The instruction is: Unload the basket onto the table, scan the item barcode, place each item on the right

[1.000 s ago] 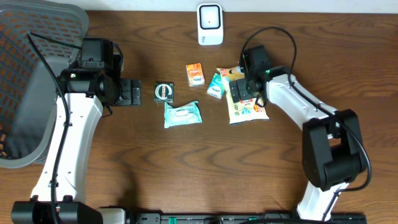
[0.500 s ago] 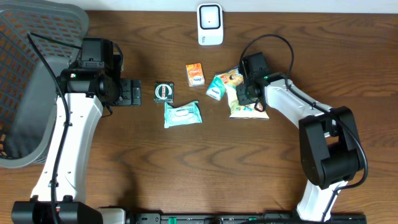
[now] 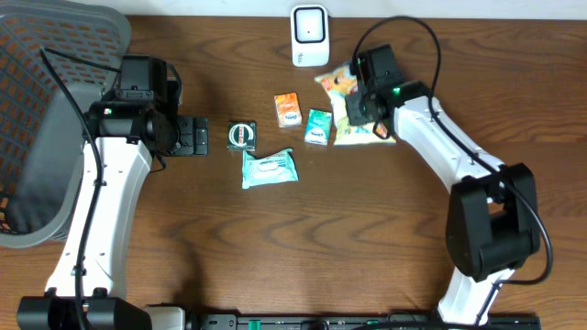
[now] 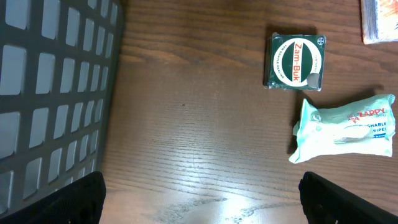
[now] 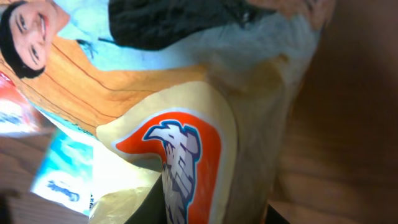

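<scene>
Presently at the presenting step of the scan. Shows right gripper [image 3: 360, 103] clamped on snack packet [image 3: 362, 133], held near scanner [image 3: 310, 35] and off to its right, not yet squarely before its window. Fills the right wrist view with crumpled packet film pressed close; reveals no barcode on the visible face. Places left gripper [image 3: 194, 137] with jaws wide apart, idle just beside green tin [image 3: 241, 135], well apart from the work. Leaves wipes pack [image 3: 269, 169], orange box [image 3: 288, 109] and teal packet [image 3: 318, 126] lying on table [image 3: 275, 238] between the arms. By judgement, calls next for carrying the packet across to the scanner front and turning the coded face toward the window.
</scene>
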